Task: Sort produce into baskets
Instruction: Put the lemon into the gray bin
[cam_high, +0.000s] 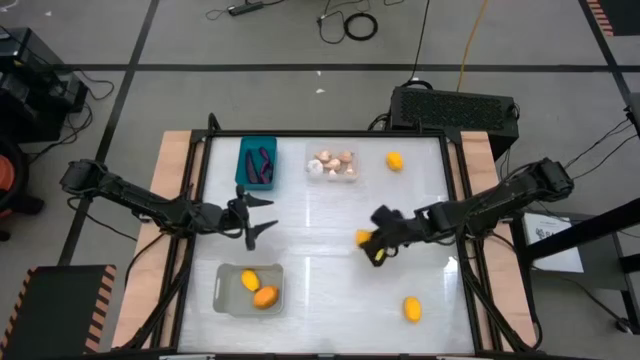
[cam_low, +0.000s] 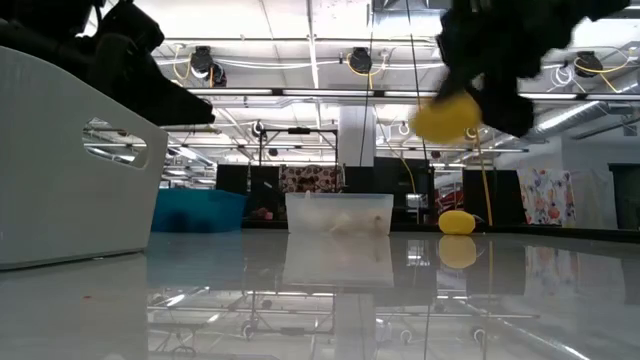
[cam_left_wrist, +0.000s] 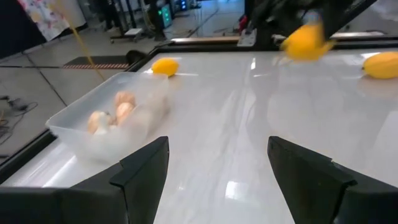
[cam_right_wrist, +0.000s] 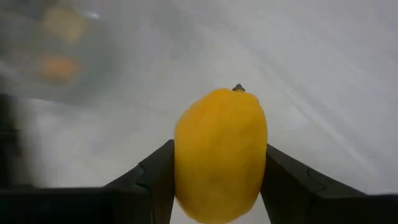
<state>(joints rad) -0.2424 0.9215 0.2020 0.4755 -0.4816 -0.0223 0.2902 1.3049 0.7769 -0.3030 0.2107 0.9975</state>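
My right gripper (cam_high: 372, 243) is over the middle of the table, shut on a yellow-orange oval (cam_right_wrist: 221, 143), which also shows in the low view (cam_low: 445, 117). My left gripper (cam_high: 262, 214) is open and empty, left of centre, between the teal basket (cam_high: 257, 162) with dark purple eggplants and the pale grey basket (cam_high: 249, 287), which holds two yellow-orange pieces. The clear basket (cam_high: 332, 165) holds several beige garlic bulbs. Two more yellow ovals lie on the table, one at the far right (cam_high: 395, 160) and one at the near right (cam_high: 411, 308). My right gripper pinches the yellow oval by its two long sides (cam_right_wrist: 181, 155) between its two fingers. The oval's length lies along the fingers, its stem tip (cam_right_wrist: 237, 88) pointing away from the wrist. The fingers come from the table's right. The oval is lifted clear of the table.
The table top is white and glossy with a dark raised rim (cam_high: 452, 200). The clear basket (cam_left_wrist: 112, 118) lies just ahead of my left gripper. Bare table top shows between the two grippers and along the near edge at the middle.
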